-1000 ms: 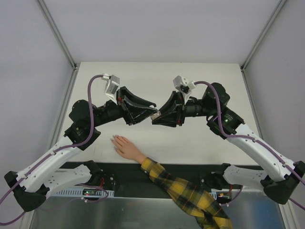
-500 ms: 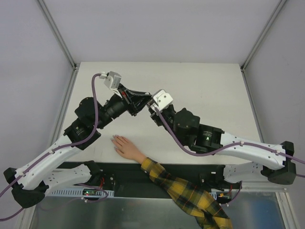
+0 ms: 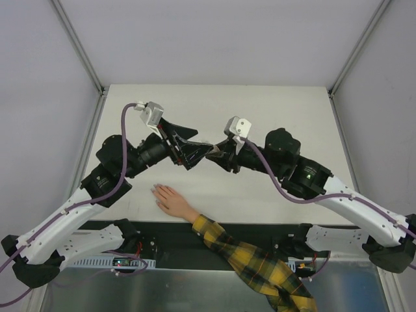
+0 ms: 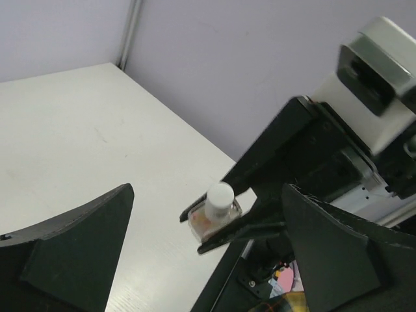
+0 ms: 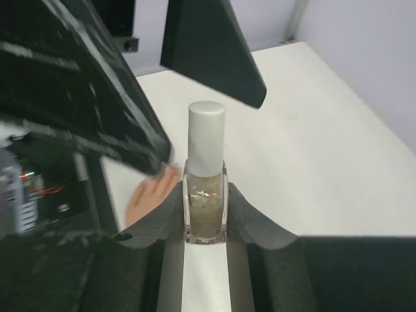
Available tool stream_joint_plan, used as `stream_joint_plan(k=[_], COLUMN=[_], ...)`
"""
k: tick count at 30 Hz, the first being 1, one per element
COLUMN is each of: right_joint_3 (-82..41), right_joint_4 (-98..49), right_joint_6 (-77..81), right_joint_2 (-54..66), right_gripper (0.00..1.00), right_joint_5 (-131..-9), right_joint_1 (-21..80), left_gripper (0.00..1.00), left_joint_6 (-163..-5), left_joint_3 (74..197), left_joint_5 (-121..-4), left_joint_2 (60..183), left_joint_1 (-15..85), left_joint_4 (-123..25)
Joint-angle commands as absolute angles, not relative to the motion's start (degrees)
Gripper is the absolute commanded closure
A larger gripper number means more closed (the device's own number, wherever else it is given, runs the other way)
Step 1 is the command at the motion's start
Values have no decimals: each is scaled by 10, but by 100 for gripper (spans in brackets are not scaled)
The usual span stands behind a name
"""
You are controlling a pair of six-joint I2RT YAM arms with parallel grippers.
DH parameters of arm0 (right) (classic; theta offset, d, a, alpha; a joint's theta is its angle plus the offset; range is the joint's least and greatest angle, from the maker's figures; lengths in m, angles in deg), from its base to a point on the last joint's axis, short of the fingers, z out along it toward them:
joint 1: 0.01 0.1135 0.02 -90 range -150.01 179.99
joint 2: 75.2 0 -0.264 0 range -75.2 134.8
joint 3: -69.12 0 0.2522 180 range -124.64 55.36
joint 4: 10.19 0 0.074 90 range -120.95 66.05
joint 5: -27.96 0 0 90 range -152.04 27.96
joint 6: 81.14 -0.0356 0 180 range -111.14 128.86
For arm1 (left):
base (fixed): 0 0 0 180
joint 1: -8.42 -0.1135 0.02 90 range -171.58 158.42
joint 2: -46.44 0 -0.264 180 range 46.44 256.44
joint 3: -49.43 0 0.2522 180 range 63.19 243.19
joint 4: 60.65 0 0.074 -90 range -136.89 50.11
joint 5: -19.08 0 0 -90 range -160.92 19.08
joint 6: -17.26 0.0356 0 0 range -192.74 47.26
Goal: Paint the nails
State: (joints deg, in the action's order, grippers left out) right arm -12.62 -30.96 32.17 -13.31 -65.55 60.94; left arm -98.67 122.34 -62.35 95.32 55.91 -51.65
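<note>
- From above, both arms reach over the middle of the white desk point(image 3: 260, 110), and their claws meet tip to tip above it.
- The left claw point(image 3: 203, 143) has its two black fingers spread wide apart, with nothing gripped between them.
- The right claw point(image 3: 213, 153) is closed; what it holds is too small to see clearly from this camera.
- The mannequin hand point(image 3: 172, 201) lies flat near the front edge of the desk, and its yellow-and-dark plaid sleeve point(image 3: 257, 263) runs off towards the right arm's base.
- The nails point(image 3: 156, 190) are at the tips of its fingers, which point to the left. They lie on the desk, well apart from both claws.
- In the left wrist view, the fingers point(image 4: 78, 240) of the left claw point(image 4: 207, 190) stand far apart at the two sides of the picture, so this claw is open.
- Between them, but not touching them, the right claw point(image 4: 194, 231) grips a small bottle point(image 4: 214, 218) with a white cap.
- In the right wrist view, the right claw point(image 5: 205, 224) is clamped on the lower glass part of the small bottle point(image 5: 205, 201), which stands upright.
- The white cap point(image 5: 207, 133) points towards the spread fingers point(image 5: 208, 52) of the left claw.
- To the left of the bottle, part of the mannequin hand point(image 5: 146, 195) shows on the desk point(image 5: 312, 149); the nails cannot be made out here.
</note>
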Motion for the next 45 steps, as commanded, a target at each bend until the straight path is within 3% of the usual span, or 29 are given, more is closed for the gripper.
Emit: stream_joint_plan(k=[1,6,10,26,31,33,34,36,37,39,40,41,43,45], right_joint_3=[-117,-127,-135,-121,-110,-106,-106,-115,-119,-121,-122,-125,-135,-130], right_joint_4=[-302,-289,-260,-158,-124,-154,-178,-259,-279,-291,-284,-273,-269,-267], right_joint_6=[241,189,147,81,61,98,123,184,239,291,326,336,341,324], right_joint_2=[-172,-164,-154,-132,-134,-142,-154,-163,-166,-161,-154,-133,-124,-131], right_gripper=[100,100,100,100,100,100,100,100,100,100,100,100,100,100], right_joint_5=[-907,-1109,-1185,-1168,-1149,-1094,-1001,-881,-720,-520,-339,-278,-244,-311], right_joint_1=[533,457,435,431,432,436,454,495,556,628,691,710,730,718], left_gripper=[5,6,12,42,71,86,99,100,100,100,100,100,100,100], left_joint_6=[-994,-1020,-1056,-1072,-1066,-1055,-1048,-1031,-1025,-1017,-1016,-1015,-1014,-1016], left_joint_3=[1209,1175,1158,1185,1190,1195,1198,1198,1194,1182,1179,1176,1179,1192], left_joint_5=[-538,-448,-355,-295,-288,-300,-310,-363,-382,-416,-448,-458,-460,-447], left_joint_2=[922,909,929,981,990,988,987,977,972,959,957,955,959,970], left_joint_1=[534,507,489,489,489,489,488,489,489,490,491,493,494,495], left_joint_4=[-539,-622,-711,-767,-765,-759,-738,-714,-706,-705,-705,-705,-704,-694])
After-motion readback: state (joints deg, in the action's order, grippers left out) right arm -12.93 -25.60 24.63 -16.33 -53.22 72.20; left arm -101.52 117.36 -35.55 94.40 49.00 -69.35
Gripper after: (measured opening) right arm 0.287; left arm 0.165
